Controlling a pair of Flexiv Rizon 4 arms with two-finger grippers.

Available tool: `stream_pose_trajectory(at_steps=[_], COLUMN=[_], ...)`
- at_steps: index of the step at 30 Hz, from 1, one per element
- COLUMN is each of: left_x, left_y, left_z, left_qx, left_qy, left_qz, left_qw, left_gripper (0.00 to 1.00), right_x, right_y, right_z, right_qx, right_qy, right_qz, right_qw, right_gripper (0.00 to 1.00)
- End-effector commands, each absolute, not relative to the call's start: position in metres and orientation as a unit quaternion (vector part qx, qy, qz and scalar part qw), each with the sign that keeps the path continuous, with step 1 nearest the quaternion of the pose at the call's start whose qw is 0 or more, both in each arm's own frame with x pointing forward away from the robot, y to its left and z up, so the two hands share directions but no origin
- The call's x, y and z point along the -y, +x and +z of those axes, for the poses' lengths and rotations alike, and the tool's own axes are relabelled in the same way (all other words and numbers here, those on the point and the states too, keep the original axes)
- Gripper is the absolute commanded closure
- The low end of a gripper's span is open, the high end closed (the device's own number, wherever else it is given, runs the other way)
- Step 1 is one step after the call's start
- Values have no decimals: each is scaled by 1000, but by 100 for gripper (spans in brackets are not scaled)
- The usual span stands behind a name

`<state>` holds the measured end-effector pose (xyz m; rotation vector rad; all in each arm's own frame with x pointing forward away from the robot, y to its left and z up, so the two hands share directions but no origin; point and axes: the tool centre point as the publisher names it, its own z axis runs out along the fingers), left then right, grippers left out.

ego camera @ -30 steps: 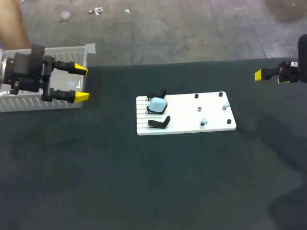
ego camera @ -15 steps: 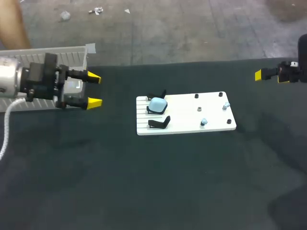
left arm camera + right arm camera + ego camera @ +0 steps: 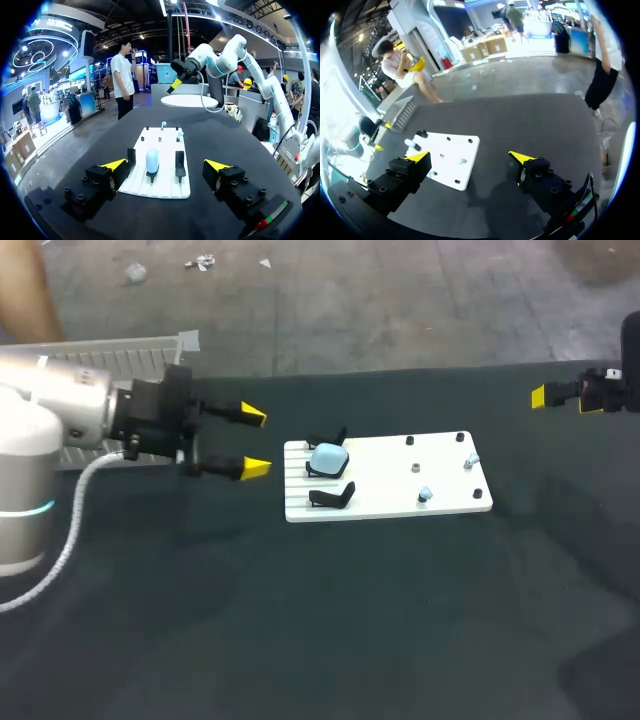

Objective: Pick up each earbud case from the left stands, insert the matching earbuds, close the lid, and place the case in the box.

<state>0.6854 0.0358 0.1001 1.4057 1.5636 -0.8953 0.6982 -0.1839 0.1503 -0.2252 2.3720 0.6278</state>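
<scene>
A light blue earbud case sits shut on the middle black stand at the left end of a white board. An empty black stand is in front of it and another behind. Two pale blue earbuds stand on pegs at the board's right end. My left gripper hovers open just left of the board. In the left wrist view the case lies ahead, between the open fingers of that gripper. My right gripper hangs open at the far right, well away from the board.
A pale slatted box stands at the table's back left corner, behind my left arm. Small black pegs dot the board's right half. Dark tabletop surrounds the board on all sides.
My left arm has swung right, from over the box to the board's left edge, with its fingers still open. The right arm has not moved.
</scene>
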Motion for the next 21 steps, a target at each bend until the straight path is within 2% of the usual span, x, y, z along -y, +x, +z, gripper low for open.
stream_pose_trajectory(at_steps=[1,21], left_x=[-17,-15], left_y=[697,699], left_z=[86,82], left_qx=[-635,-634], left_qy=[557,556], left_qz=[-354,-358], left_qw=[403,400], left_gripper=[0,0], right_x=[184,184], right_y=[699,699], right_z=[150,150], right_qx=[-908,-908], right_qy=[-87,-87], right_qz=[241,241], right_qw=[332,332], right_gripper=[0,0])
